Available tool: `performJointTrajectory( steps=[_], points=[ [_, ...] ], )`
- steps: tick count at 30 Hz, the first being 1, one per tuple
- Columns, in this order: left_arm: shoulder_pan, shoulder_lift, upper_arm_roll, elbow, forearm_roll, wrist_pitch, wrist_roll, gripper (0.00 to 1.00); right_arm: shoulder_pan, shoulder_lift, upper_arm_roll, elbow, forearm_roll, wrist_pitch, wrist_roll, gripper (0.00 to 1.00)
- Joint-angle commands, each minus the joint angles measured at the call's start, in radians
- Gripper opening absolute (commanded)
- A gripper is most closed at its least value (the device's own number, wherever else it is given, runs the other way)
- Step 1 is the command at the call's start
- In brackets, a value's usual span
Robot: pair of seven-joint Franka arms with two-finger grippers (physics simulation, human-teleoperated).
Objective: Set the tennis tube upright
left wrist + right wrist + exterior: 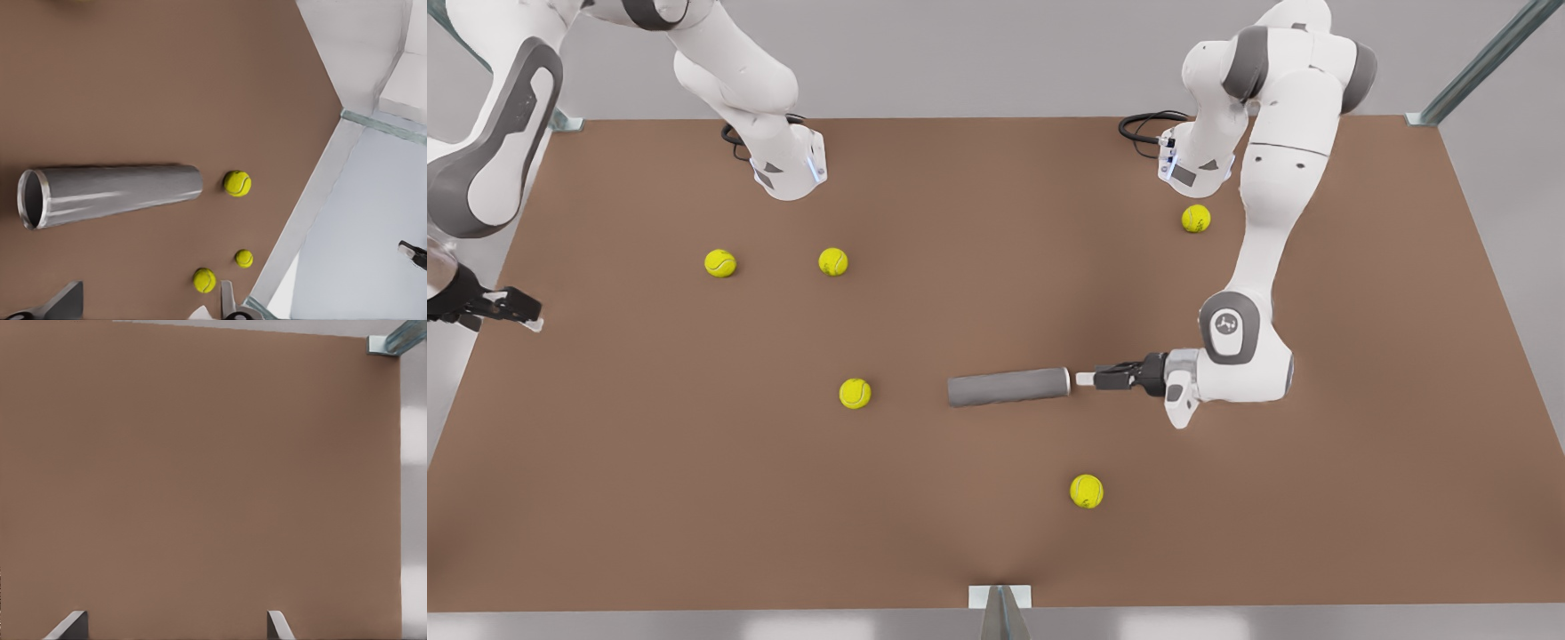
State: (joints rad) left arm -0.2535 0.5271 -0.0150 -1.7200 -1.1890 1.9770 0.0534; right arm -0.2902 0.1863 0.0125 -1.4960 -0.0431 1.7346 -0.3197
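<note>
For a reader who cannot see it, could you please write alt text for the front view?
A grey tennis tube lies on its side on a brown table, with the left gripper level with its end on the front view's right. Five yellow tennis balls are scattered around, and the right gripper waits, open, at the table's edge on the front view's left.

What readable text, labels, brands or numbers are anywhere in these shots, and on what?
None readable.
Tennis tube: plain grey metal, no label.
Tennis balls, e.g.: seam lines, no lettering.
Arm joint cap behind the left gripper: small round emblem, too small to read.
Right gripper, waiting at the table edge: no markings.
</note>
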Motion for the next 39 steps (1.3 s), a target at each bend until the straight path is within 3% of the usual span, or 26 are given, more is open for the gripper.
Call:
performJointTrajectory(
  steps=[1,3,9,19,30,39],
  points=[
    [0.005,-0.021,-0.01,-0.07,-0.125,0.233,0.302,1.0,0.204,0.045,0.006,0.042,0.017,-0.02,0.403,1.0],
    [0.002,-0.03,-0.013,-0.145,-0.276,0.293,0.422,1.0,0.204,0.053,0.024,0.034,0.016,-0.062,0.401,1.0],
    [0.007,0.033,-0.011,-0.148,-0.402,0.27,0.612,1.0,0.201,0.079,0.029,0.043,0.017,-0.035,0.317,1.0],
    [0.016,0.007,-0.003,-0.239,-0.4,0.066,0.824,1.0,0.203,0.108,0.029,0.043,0.017,0.023,0.317,1.0],
    [0.0,0.021,-0.051,-0.342,-0.692,0.074,0.959,1.0,0.203,0.116,0.029,0.051,0.016,0.036,0.323,1.0],
    [0.003,0.065,-0.037,-0.351,-0.679,0.08,1.103,1.0,0.206,0.122,0.029,0.051,0.016,0.036,0.323,1.0]
  ],
)
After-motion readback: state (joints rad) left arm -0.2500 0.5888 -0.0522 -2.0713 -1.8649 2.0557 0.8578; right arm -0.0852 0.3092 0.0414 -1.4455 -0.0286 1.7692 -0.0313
